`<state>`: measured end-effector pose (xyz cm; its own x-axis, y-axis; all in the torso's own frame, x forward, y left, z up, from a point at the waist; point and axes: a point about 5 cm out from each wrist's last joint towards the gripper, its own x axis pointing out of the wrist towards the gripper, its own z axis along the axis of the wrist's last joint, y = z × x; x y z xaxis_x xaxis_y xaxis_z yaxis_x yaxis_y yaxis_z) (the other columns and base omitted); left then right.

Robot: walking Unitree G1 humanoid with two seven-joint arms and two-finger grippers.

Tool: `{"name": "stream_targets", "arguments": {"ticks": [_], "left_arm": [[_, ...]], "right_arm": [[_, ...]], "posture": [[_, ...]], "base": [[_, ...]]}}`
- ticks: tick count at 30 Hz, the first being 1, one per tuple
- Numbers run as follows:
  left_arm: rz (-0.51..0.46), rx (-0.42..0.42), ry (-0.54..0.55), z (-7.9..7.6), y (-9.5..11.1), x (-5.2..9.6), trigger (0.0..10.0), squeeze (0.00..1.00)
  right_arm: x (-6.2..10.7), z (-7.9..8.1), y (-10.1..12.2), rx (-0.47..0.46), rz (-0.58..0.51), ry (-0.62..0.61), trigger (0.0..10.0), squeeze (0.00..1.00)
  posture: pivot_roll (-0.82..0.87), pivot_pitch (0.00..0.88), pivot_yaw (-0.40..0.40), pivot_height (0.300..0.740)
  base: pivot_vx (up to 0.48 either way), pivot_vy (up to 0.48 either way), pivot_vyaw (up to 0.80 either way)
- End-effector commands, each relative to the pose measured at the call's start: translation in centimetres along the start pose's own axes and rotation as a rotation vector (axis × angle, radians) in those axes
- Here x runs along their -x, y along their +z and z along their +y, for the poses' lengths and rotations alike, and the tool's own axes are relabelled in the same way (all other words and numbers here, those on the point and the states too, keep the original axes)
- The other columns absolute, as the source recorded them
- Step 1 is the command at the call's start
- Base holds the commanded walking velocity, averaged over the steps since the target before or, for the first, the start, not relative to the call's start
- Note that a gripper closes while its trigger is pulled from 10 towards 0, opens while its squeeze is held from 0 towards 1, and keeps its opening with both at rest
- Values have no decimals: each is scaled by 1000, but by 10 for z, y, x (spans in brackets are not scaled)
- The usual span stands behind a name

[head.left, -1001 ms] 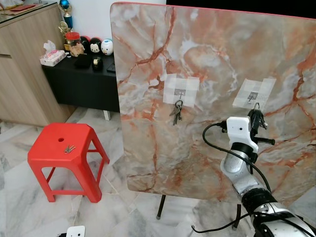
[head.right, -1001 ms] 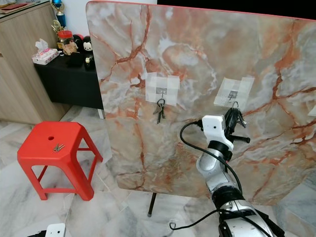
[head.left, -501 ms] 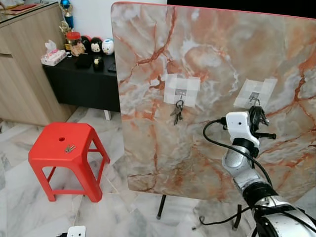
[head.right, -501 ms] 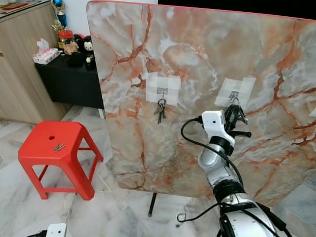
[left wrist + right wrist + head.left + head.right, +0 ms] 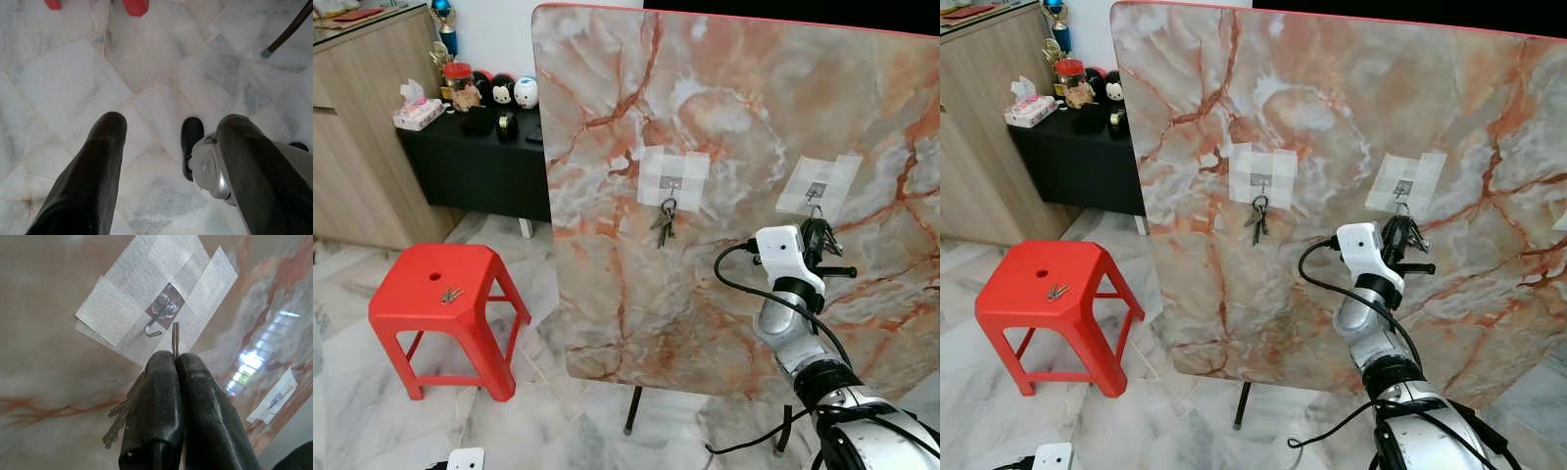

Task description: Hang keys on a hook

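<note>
An upright marble-patterned board [image 5: 724, 117] carries taped-on hooks. On the left hook [image 5: 672, 183] a bunch of keys [image 5: 665, 221] hangs. My right gripper [image 5: 817, 235] is raised against the board just below the right hook [image 5: 816, 194]. It is shut on a key ring [image 5: 175, 339], whose edge sticks up beside the wire hook [image 5: 156, 327], apart from it. The ring's keys [image 5: 117, 423] dangle beside the fingers [image 5: 195, 396]. My left gripper [image 5: 172, 125] hangs open over the marble floor.
A red plastic stool [image 5: 411, 304] with another small set of keys [image 5: 451, 294] on its seat stands left of the board. Behind it are a black low table [image 5: 475, 162] with trinkets and a wooden cabinet [image 5: 362, 127]. A third taped hook [image 5: 274, 401] sits further right.
My right gripper with the key ring has shifted only slightly, down and a little left below the right hook. The left arm has not moved.
</note>
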<state>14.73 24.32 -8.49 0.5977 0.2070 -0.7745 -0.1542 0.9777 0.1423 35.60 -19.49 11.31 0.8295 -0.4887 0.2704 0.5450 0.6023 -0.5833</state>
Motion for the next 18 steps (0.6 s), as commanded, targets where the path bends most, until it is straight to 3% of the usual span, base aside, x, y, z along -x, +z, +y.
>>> {"name": "stream_targets", "arguments": {"ticks": [1, 18], "left_arm": [[21, -16, -13, -1, -4, 1, 10000, 0], [20, -14, -16, -1, -3, 0, 10000, 0]], "right_arm": [[-5, -2, 5, -3, -8, -6, 10000, 0], [-12, -4, 7, 8, 14, 17, 10000, 0]], "posture": [[165, 0, -70, 740], [168, 0, -74, 740]], "base": [[0, 0, 0], [0, 0, 0]]}}
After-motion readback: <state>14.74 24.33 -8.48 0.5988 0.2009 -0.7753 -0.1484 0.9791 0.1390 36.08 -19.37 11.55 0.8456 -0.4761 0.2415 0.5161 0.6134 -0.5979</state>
